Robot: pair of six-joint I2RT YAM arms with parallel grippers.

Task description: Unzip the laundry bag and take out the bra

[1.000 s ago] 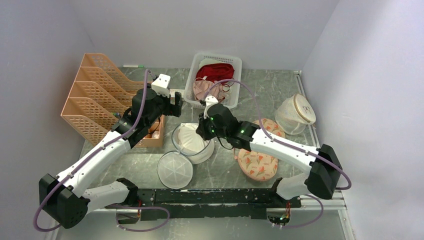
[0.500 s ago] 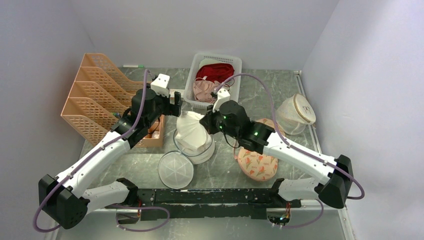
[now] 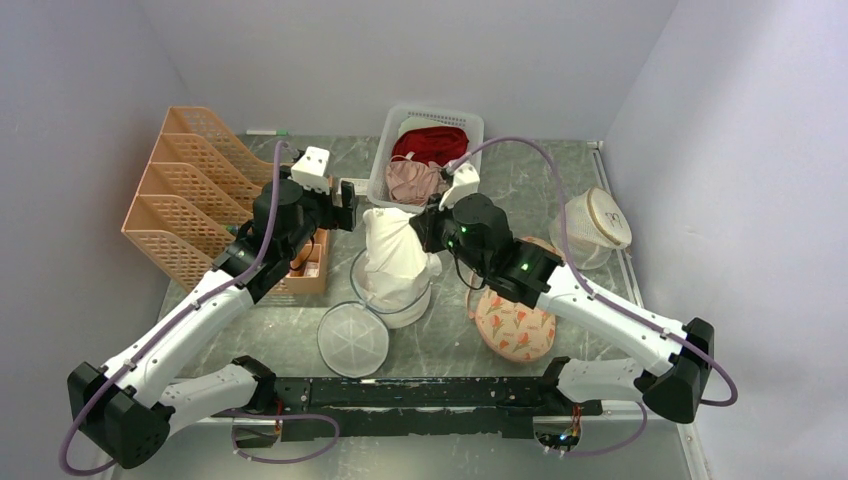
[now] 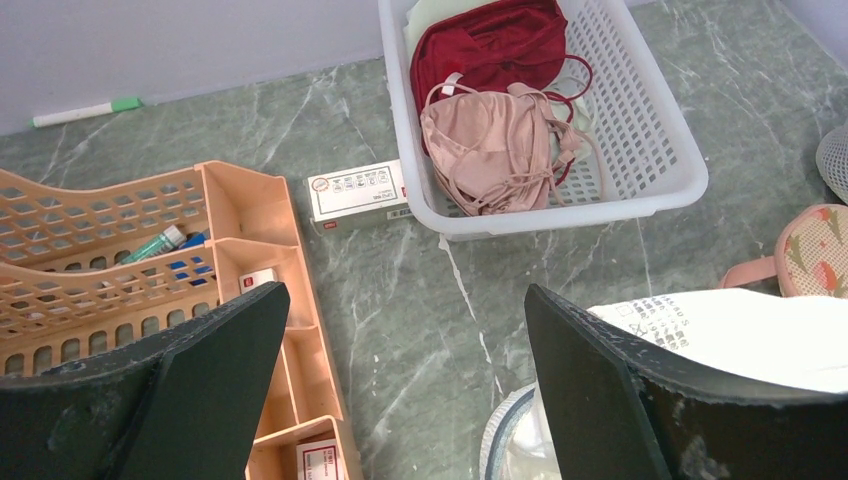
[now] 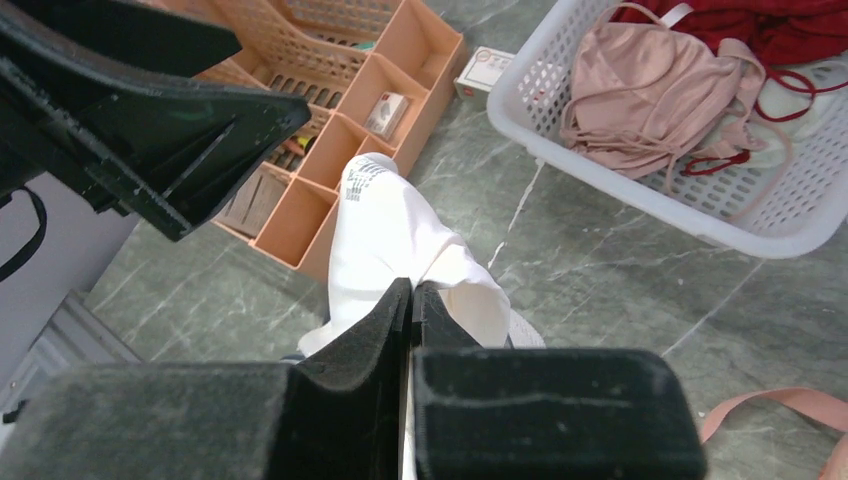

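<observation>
From above, the right claw (image 3: 428,228) pinches the white bra (image 3: 393,255) taut above the laundry bag (image 3: 412,300) beneath it, likely to clear the rim; the left wrist view shows the left claw (image 4: 405,320) released, with the bra just beside it; the right wrist view confirms the right claw clenched on the fabric.

The laundry bag (image 3: 418,300), a white round mesh drum with a dark zipper rim, sits unzipped with its mouth upward, and the bra (image 3: 392,248), plain white fabric, rises from it as a tall, gathered, upright column.
</observation>
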